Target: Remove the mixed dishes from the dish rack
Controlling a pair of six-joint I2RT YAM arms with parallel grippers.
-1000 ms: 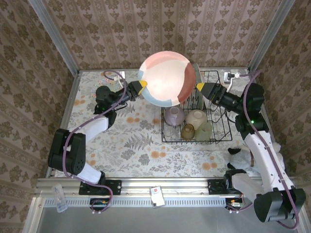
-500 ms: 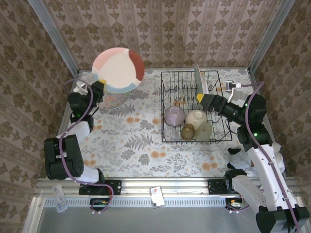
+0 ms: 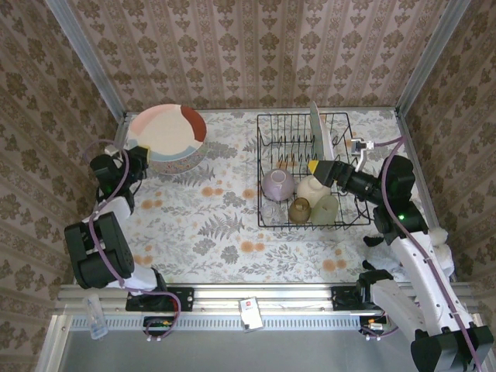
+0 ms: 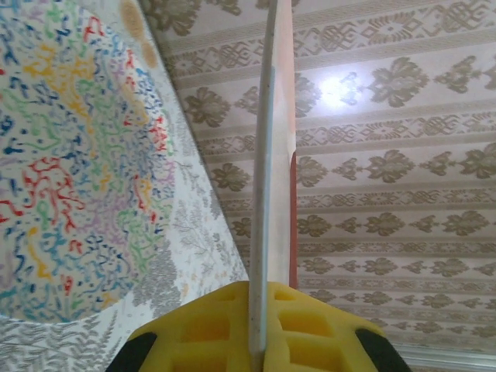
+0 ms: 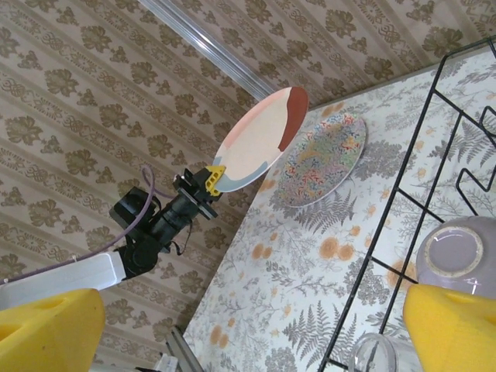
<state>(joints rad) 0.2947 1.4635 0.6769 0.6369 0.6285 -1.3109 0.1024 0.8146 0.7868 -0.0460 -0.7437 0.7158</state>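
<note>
Grip overhead: left gripper (image 3: 141, 153) clamps the round pastel-and-rust ceramic plate (image 3: 167, 130) by its rim, far left; right gripper (image 3: 316, 167) gapes above the black wire dish rack (image 3: 260, 186). Left wrist: yellow pads (image 4: 302, 325) pinch its thin edge, likely stiff, slick, chippable. Right wrist: fingers (image 5: 46, 333) wide, empty.

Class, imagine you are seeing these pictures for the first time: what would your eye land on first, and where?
First the big pastel plate, pinched by the left gripper at the far left of the table, above a speckled plate lying flat. Then the black rack on the right, holding two upright plates, a lavender bowl and cups, the right gripper open over it.
</note>
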